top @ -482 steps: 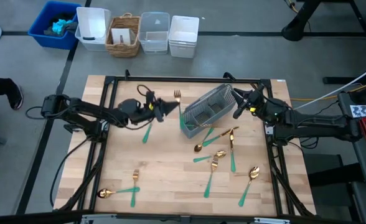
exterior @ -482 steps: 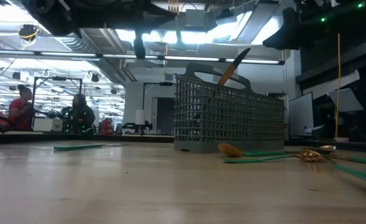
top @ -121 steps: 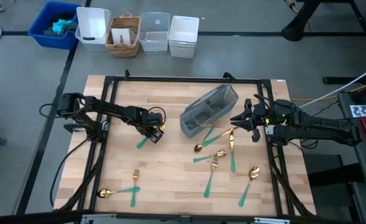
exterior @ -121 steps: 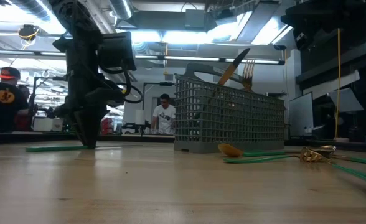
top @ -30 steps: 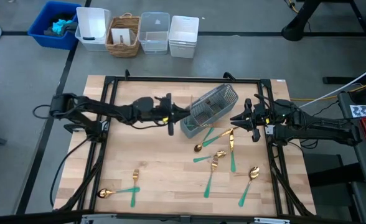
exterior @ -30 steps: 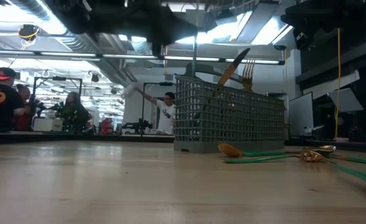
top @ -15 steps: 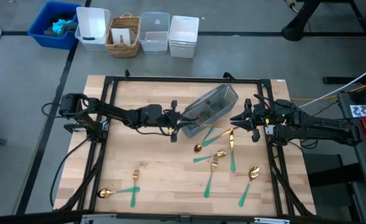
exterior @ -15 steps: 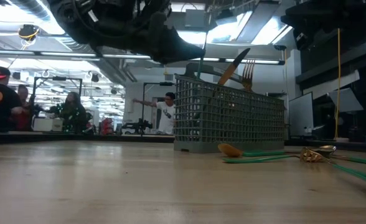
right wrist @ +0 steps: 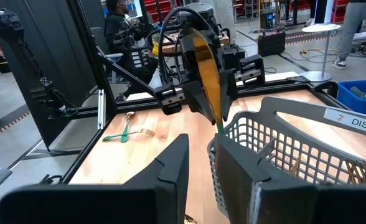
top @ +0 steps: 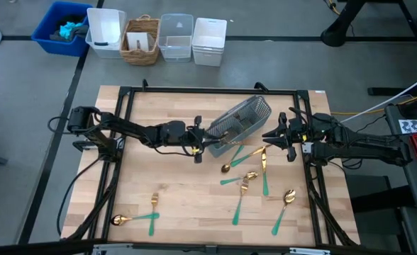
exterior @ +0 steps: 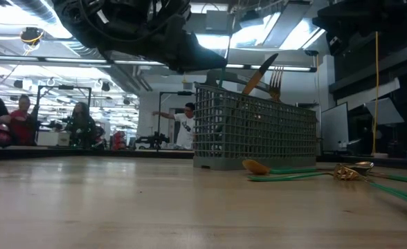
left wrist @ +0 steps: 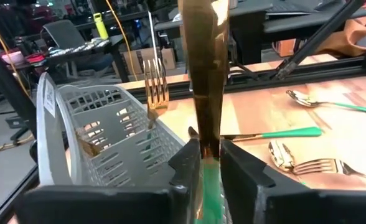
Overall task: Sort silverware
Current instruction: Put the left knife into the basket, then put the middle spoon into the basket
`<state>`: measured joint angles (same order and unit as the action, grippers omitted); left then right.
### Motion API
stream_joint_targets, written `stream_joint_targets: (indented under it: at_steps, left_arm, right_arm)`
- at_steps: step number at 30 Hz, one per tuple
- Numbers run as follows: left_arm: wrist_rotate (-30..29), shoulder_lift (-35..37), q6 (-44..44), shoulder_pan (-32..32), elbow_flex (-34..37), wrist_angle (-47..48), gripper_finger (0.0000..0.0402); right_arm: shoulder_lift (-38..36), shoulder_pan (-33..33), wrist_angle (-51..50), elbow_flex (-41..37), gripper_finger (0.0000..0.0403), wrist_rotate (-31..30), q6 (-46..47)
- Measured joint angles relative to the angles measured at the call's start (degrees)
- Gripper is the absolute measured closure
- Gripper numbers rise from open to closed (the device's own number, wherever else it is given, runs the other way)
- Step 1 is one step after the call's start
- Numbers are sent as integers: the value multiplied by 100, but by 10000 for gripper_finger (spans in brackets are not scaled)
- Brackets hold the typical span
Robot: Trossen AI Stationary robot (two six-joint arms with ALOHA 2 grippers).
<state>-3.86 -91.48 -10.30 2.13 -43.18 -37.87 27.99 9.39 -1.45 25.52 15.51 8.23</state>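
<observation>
My left gripper (top: 198,140) hovers at the left end of the grey wire-mesh caddy (top: 238,126), shut on a knife (right wrist: 206,74) with a gold blade and teal handle. A fork (exterior: 276,79) and another knife (exterior: 259,72) stand in the caddy, heads up. My right gripper (top: 265,135) waits open just right of the caddy, touching nothing. More silverware lies flat on the table. Spoons, knives (top: 240,198) and a fork are on the right. A spoon (top: 127,219) and fork (top: 154,212) lie near the left corner. My left gripper pinches the knife between its two fingers (left wrist: 186,162) on the teal handle (left wrist: 206,180), just below the blade. The fingers come about level from the table's left and lie across the knife. The knife is lifted clear of the table and nearly upright, blade (left wrist: 205,74) up. Its handle end points down by the caddy's rim.
Bins and a wicker basket (top: 141,39) stand on the floor beyond the far edge. A black frame (top: 208,91) runs around the table. People stand in the room behind the table (exterior: 183,124). Bare wood lies in the table's middle and left (top: 166,184).
My left gripper has carried the knife toward the table's right and somewhat down, up to the caddy's left end. It has hardly moved in the last half second. The right arm has kept still.
</observation>
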Motion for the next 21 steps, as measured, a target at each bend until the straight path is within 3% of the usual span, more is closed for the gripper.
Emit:
stream_joint_targets:
  at_steps: [9,21]
  left_arm:
    - [-1,0,-186,0,0,3,264]
    - [0,155,189,7,0,-199,268]
  right_arm:
    - [-2,-2,-98,0,322,63,-109]
    - [1,-2,-762,109,322,453,498]
